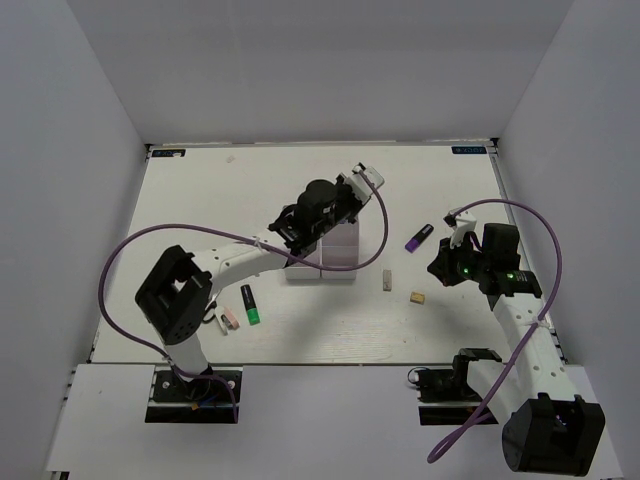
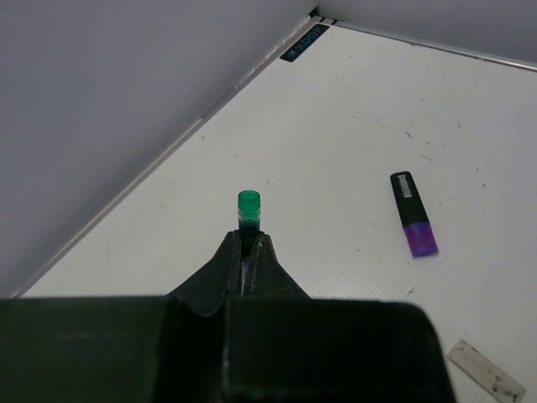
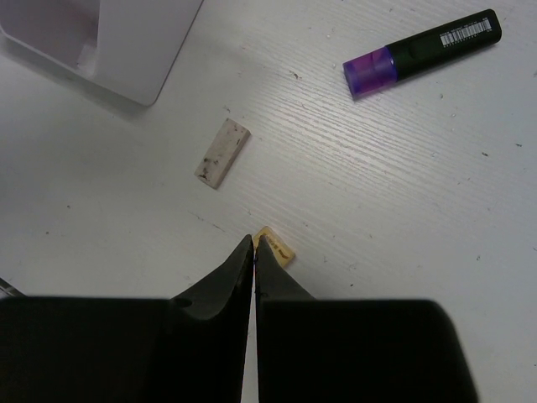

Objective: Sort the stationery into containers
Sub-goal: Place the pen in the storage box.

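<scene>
My left gripper [image 2: 248, 241] is shut on a green-capped pen [image 2: 249, 204], which could swivel loose. My right gripper [image 3: 254, 243], lower centre, is closed on nothing; lifting now would leave the tan block [image 3: 278, 249] behind.

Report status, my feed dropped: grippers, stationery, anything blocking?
Left gripper shut on green-capped pen, at containers. Right gripper shut, empty, by tan block. Nothing seen blocking.

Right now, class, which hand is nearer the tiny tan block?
Right. The right hand hangs, shut, beside the tan block; the left hand is far off by the white bins, gripping a green-capped item.
</scene>
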`<action>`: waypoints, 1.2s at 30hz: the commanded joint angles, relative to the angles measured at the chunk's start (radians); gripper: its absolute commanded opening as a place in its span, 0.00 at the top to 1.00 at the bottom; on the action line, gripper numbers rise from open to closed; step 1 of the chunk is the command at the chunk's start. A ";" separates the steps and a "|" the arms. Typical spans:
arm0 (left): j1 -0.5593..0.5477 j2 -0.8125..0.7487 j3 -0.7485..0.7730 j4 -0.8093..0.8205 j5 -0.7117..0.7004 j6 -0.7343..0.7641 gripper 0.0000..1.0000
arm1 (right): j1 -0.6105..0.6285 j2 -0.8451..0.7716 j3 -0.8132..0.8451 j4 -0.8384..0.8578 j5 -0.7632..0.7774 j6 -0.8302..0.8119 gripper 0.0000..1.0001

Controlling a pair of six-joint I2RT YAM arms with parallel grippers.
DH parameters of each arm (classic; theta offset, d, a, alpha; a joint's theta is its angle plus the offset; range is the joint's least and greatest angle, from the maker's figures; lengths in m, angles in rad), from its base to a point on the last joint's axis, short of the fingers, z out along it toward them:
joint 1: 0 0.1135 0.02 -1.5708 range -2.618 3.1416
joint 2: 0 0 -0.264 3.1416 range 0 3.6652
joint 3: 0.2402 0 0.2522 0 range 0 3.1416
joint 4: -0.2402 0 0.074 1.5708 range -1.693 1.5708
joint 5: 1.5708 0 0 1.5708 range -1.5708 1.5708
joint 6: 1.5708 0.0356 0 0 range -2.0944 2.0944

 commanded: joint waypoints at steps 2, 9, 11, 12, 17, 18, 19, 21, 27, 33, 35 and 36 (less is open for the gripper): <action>0.021 -0.024 0.052 0.034 0.039 0.006 1.00 | -0.002 -0.013 0.027 0.019 -0.013 -0.001 0.95; 0.067 0.024 0.064 0.036 0.020 -0.003 1.00 | -0.004 -0.007 0.027 0.019 -0.010 -0.006 0.94; 0.073 0.024 0.043 0.039 0.020 -0.026 1.00 | -0.005 -0.004 0.029 0.019 -0.008 -0.006 0.94; 0.076 0.025 0.020 0.045 0.019 -0.040 1.00 | -0.004 -0.006 0.029 0.022 -0.010 -0.007 0.90; 0.071 0.002 -0.029 0.048 0.023 -0.084 0.80 | -0.004 0.002 0.027 0.017 -0.013 -0.010 0.37; 0.070 0.002 -0.039 0.050 0.019 -0.093 0.77 | -0.002 0.011 0.027 0.017 -0.013 -0.013 0.34; 0.068 -0.004 -0.045 0.048 0.014 -0.099 0.69 | -0.004 0.013 0.029 0.017 -0.013 -0.013 0.33; 0.065 -0.016 -0.057 0.053 0.010 -0.112 0.56 | -0.004 0.024 0.030 0.017 0.004 -0.009 0.33; 0.048 -0.069 -0.048 0.042 -0.001 -0.126 0.25 | 0.004 0.079 0.056 0.031 0.073 0.074 0.41; -0.017 -0.264 -0.078 -0.164 -0.092 -0.214 0.62 | 0.007 0.284 0.228 0.044 0.197 0.211 0.48; -0.024 -0.399 -0.079 -0.433 -0.127 -0.334 0.73 | 0.009 0.484 0.356 -0.050 0.254 0.325 0.54; -0.024 -0.437 -0.121 -0.493 -0.153 -0.445 0.74 | 0.012 0.528 0.432 -0.097 0.275 0.353 0.50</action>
